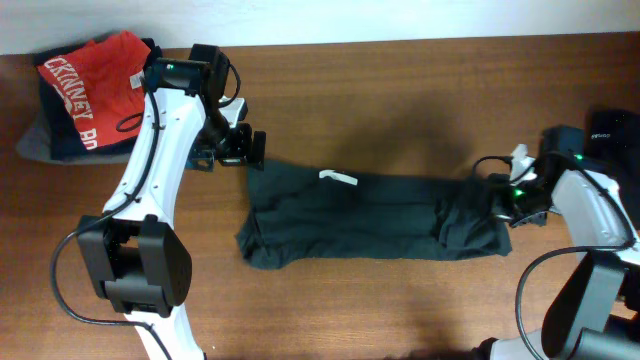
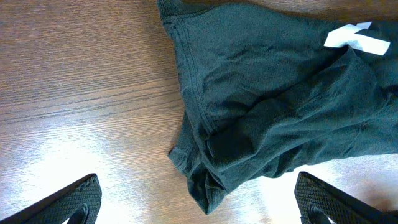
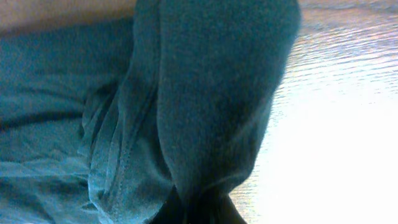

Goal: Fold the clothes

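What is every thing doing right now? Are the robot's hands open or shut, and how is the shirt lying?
dark green shirt: lying on the table, folded into a long strip, right end bunched.
white tag: showing on top.
left gripper: open, empty, over the shirt's left end.
right gripper: shut on the shirt's right end.
red shirt: folded on a dark pile.

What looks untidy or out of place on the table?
The dark green shirt does not lie flat: its right end is bunched up where the right gripper pinches it, and its left end is wrinkled. Nothing looks spilled or damaged.
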